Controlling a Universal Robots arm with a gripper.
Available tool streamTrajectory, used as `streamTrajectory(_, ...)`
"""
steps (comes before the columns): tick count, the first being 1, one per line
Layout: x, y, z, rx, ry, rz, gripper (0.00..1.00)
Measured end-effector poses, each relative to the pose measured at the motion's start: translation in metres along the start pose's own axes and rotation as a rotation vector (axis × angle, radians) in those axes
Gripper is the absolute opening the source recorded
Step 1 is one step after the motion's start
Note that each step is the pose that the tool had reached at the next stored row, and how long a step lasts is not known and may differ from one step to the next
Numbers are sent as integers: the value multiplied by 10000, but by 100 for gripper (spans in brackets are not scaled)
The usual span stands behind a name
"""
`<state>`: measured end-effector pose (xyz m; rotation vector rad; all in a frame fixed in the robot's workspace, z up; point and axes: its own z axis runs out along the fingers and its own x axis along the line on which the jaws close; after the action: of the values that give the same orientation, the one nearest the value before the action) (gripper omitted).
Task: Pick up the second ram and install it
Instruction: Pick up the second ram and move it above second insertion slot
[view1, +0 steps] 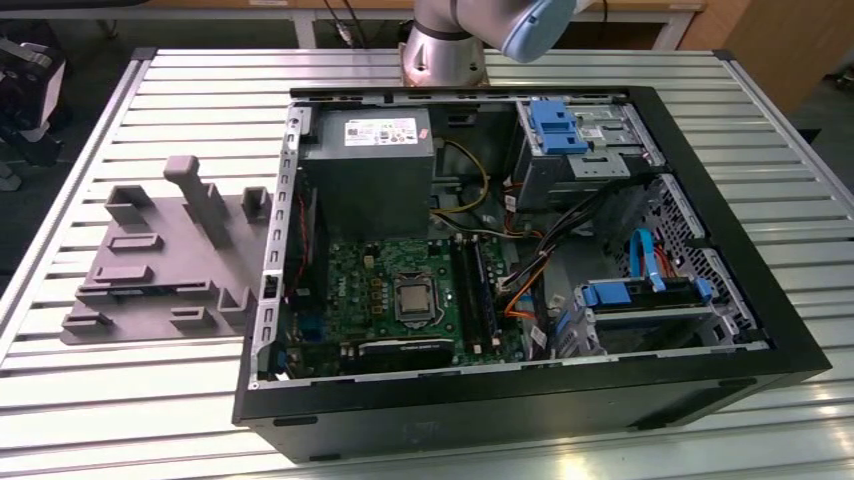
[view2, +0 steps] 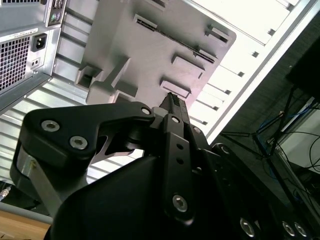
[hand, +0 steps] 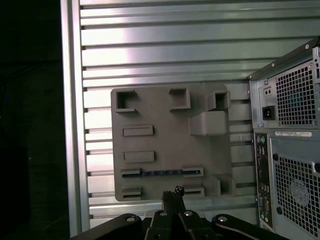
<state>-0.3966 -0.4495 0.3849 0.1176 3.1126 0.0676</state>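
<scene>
We see a table (view1: 134, 410) of silvery ribbed metal slats with a raised rail along its edges. Two things sit directly on it: a grey moulded tray (view1: 154, 270) toward the exterior view's left and, just beside it, an open black computer case (view1: 534, 405) lying on its side. In the first wrist view a narrow strip of bare slats separates them.
</scene>
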Motion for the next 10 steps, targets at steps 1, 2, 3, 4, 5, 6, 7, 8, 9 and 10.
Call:
streamTrajectory(1,0,0,0,0,0,-9,11)
streamTrajectory(2,0,0,0,-1,1,-30,11)
streamTrajectory(3,0,0,0,-1,3,-61,11)
streamTrajectory(4,1,0,0,-2,5,-103,11)
streamTrajectory(5,1,0,0,-3,7,-160,11)
streamTrajectory(6,1,0,0,-5,11,-234,11)
streamTrajectory(7,0,0,0,-7,15,-316,11)
streamTrajectory(8,0,0,0,-10,18,-400,11)
streamTrajectory(9,0,0,0,-12,22,-486,11)
streamTrajectory(10,0,0,0,-13,26,-576,11)
